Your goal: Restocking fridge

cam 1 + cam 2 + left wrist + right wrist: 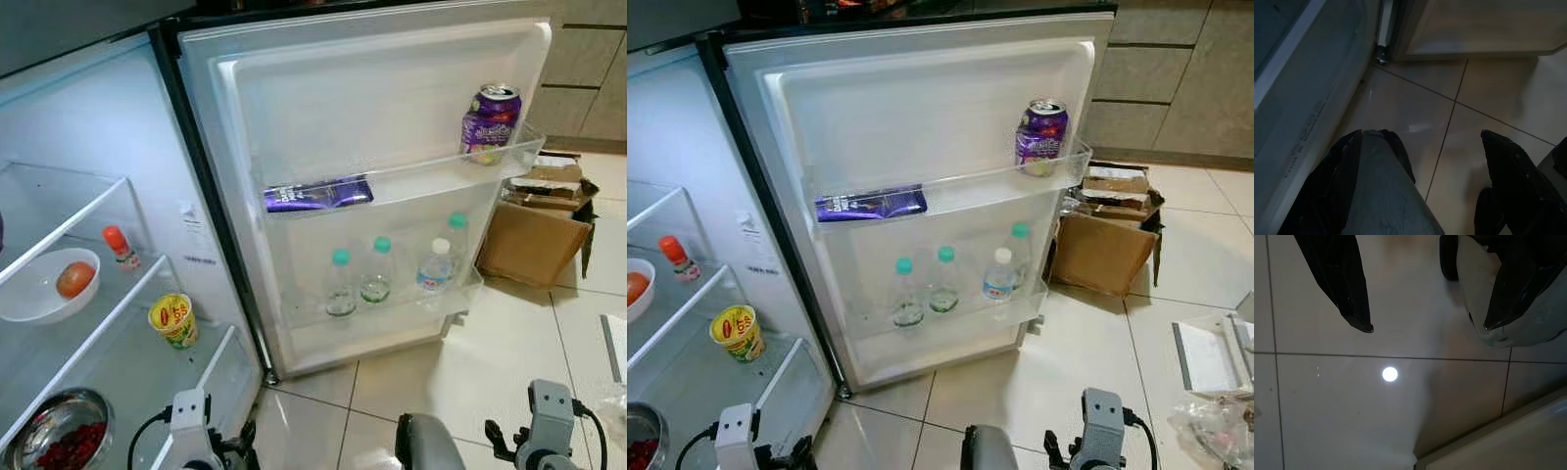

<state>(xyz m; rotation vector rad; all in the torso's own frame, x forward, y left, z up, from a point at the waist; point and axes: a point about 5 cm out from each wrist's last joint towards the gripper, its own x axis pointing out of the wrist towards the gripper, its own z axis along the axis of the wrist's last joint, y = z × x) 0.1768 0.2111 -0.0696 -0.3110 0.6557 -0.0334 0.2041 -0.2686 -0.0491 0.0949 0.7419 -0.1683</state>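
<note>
The fridge stands open before me, its door (392, 88) swung wide. A purple can (492, 122) stands upright at the right end of the upper door shelf, and a purple packet (318, 194) lies flat at its left end. Several water bottles (382, 271) stand in the lower door shelf. Both arms hang low. My left gripper (1430, 134) is open over the floor tiles by the door hinge, holding nothing. My right gripper (1428, 327) is also open above bare tiles.
Inside the fridge are a white bowl (39, 289) with an orange fruit, a small red-capped bottle (120, 247), a yellow cup (174, 320) and a metal bowl (59, 431) of red berries. An open cardboard box (534, 230) sits right of the door. A flat white tray (1205, 357) lies far right.
</note>
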